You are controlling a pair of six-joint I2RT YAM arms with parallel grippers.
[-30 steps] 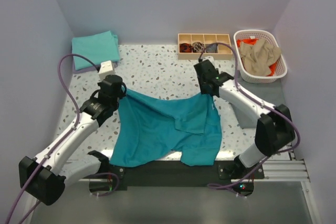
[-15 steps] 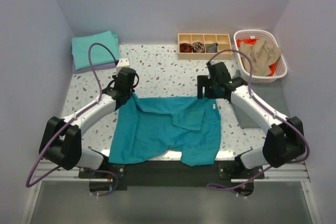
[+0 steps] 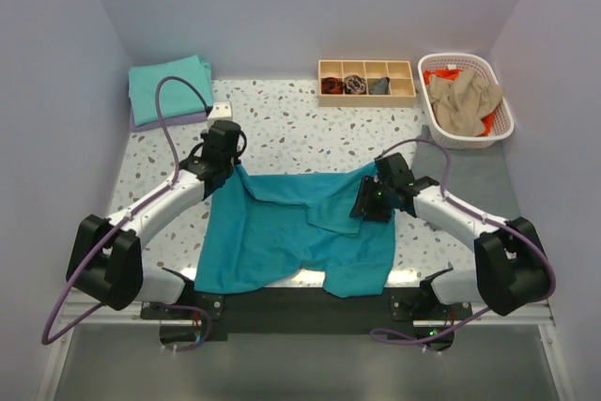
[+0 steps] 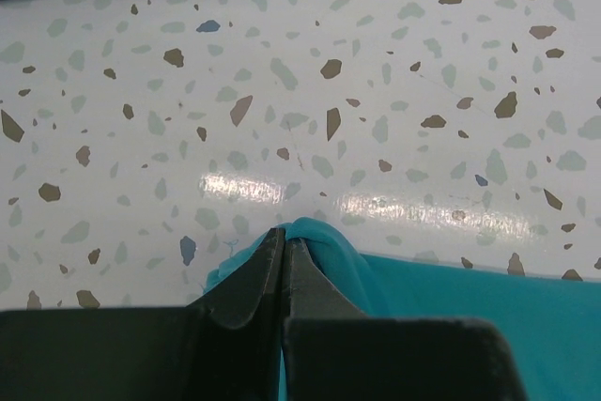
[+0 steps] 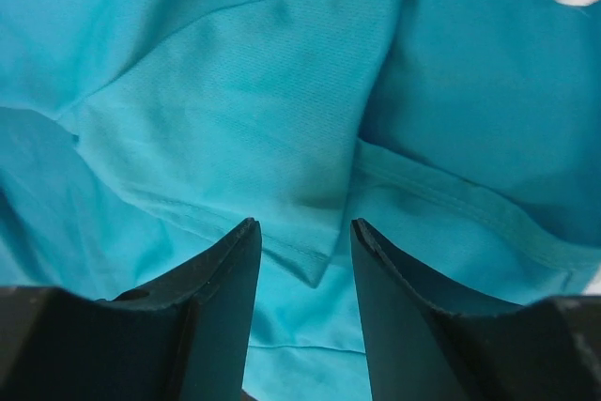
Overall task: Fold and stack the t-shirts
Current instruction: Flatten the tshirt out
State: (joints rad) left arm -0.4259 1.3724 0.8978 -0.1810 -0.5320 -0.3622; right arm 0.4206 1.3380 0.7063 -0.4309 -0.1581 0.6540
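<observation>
Pale lavender walls (image 3: 310,7) enclose a speckled terrazzo table (image 3: 291,129).

Open tabletop (image 3: 291,129) between folded stack (image 3: 167,89) and wooden tray (image 3: 366,98), basket (image 3: 470,140) far right.

Left arm (image 3: 169,202) and right arm (image 3: 451,216): glossy white moulded links between bulky black cylindrical joint housings. 1 thin lavender-purple cable per arm: left cable (image 3: 160,110), right cable (image 3: 418,141). Left gripper (image 4: 284,237): 2 matte black fingers (image 4: 244,279), tapered to thin curved tips, on a flat black block. Right gripper (image 5: 300,227): 2 black wedge-shaped fingers with rounded tips. Both arms on a black mounting plate (image 3: 291,305) beside a silver slotted rail (image 3: 512,305).
</observation>
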